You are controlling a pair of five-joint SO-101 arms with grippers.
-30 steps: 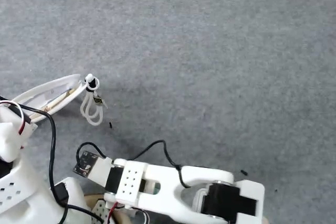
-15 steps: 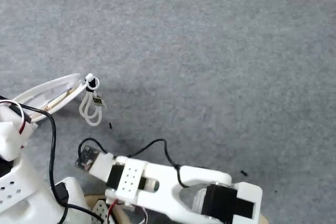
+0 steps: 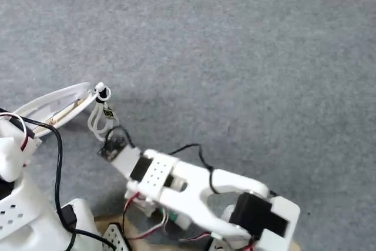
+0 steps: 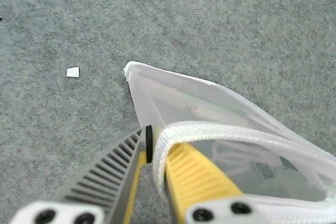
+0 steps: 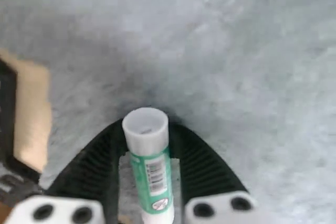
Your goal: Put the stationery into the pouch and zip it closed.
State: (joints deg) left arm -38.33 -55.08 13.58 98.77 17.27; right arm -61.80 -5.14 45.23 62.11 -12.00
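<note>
Right gripper (image 5: 145, 132) is closed tight on a glue stick (image 5: 149, 169), a white tube with a green label and a round white cap. Left gripper (image 4: 155, 144) pinches the rim of the white see-through pouch (image 4: 210, 103) lying on the grey table (image 4: 79, 19).

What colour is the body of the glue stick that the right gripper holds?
Green, with white print; the glue stick shows best in the right wrist view.

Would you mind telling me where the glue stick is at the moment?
The glue stick is clamped in the right gripper, cap pointing outward, over the grey table, as the right wrist view shows.
</note>
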